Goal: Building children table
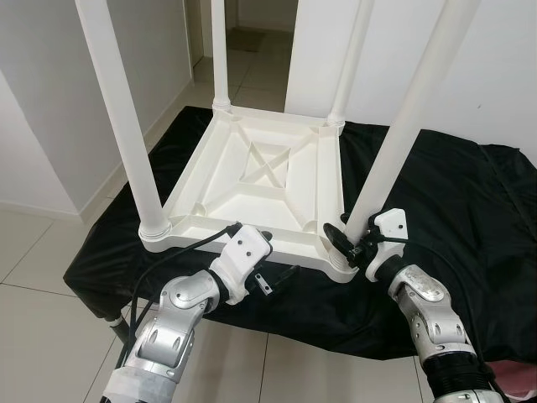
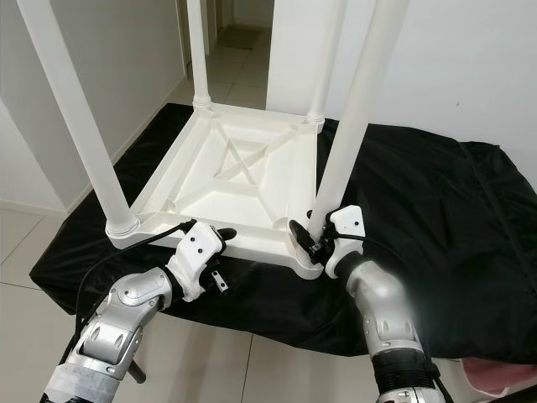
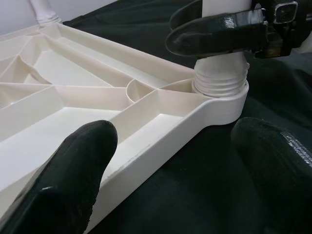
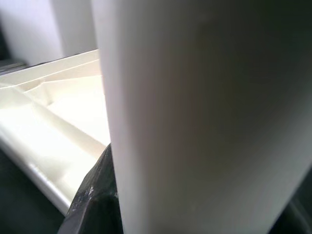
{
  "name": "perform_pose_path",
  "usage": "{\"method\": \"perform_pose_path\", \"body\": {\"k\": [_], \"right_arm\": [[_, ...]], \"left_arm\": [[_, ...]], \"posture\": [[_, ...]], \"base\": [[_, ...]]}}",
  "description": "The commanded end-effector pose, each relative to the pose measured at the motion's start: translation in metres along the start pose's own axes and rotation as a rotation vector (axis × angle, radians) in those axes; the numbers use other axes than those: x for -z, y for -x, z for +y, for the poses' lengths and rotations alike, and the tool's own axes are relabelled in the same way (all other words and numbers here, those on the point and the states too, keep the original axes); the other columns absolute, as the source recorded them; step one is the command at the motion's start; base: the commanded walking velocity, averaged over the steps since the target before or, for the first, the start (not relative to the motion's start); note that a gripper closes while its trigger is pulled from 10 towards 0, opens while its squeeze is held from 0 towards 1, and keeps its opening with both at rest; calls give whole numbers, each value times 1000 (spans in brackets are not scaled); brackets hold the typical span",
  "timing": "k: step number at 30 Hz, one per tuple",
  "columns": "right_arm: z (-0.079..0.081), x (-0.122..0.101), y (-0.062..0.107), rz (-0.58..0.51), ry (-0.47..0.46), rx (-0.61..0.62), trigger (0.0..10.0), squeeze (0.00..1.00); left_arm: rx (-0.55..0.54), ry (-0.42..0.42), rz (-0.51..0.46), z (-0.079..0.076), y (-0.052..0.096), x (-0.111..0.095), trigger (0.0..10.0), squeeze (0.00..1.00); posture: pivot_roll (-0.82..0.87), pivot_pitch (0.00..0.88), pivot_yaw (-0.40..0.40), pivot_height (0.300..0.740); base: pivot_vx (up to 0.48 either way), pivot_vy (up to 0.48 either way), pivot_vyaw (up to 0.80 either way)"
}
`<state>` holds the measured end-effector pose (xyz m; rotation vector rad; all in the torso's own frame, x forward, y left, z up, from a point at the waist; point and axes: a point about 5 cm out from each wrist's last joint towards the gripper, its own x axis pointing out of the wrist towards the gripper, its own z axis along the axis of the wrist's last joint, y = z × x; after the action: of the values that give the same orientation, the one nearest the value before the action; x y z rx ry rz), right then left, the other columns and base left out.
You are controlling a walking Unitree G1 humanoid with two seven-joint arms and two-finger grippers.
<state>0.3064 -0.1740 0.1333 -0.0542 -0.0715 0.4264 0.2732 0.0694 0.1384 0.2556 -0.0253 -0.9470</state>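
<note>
The right gripper (image 1: 351, 242) was seen clamped on the near right leg (image 1: 394, 134) just above its threaded base, one black finger (image 3: 214, 30) wrapped across the post where it met the corner socket (image 3: 222, 95). In the right wrist view the leg's shaft was pressed close against the lens, with a dark finger at its foot. The left gripper (image 3: 170, 165) was held at the near edge of the table top (image 1: 260, 180), fingers spread apart and gripping nothing: one finger (image 3: 73, 170) lay over the ribbed underside, the other stayed outside above the black cloth (image 1: 470, 218). The table top was laid upside down on the cloth-covered surface, ribs and cross-brace facing up. The near left leg (image 1: 122, 126) was seated in its corner, and the far left leg (image 1: 220, 59) and far right leg (image 1: 352, 59) stood in theirs beyond. All four legs were therefore in place, so the step in hand was judged to be the seating or final tightening of the near right leg, late in the build. That leg was tilted slightly outward compared with its neighbours; whether the thread was fully home could not be told. The next move was judged to call for a twist about the leg's axis with the top braced by the left gripper, then release and flipping the table upright.
</note>
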Motion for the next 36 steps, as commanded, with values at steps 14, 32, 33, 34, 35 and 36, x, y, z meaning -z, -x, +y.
{"method": "perform_pose_path", "body": {"k": [14,32,33,34,35,36], "right_arm": [[25,9,2,43,-2,191,10000,0],[56,13,-2,73,-56,490,10000,0],[56,13,-2,73,-56,490,10000,0],[56,13,-2,67,-65,480,10000,0],[57,13,-1,70,-62,482,10000,0],[57,13,-1,70,-62,482,10000,0]], "left_arm": [[-118,64,15,0,1,9,10000,0],[-176,65,32,4,7,10,10000,0],[-176,65,32,4,7,10,10000,0],[-181,69,34,4,8,11,10000,0],[-185,69,36,4,8,11,10000,0],[-185,69,36,4,8,11,10000,0]], "posture": [[-6,0,-27,740],[22,0,-40,740],[22,0,-40,740],[22,0,-39,740],[22,0,-40,740],[22,0,-40,740]], "base": [[0,0,0],[0,0,0],[0,0,0],[0,0,0],[0,0,0],[0,0,0]]}}
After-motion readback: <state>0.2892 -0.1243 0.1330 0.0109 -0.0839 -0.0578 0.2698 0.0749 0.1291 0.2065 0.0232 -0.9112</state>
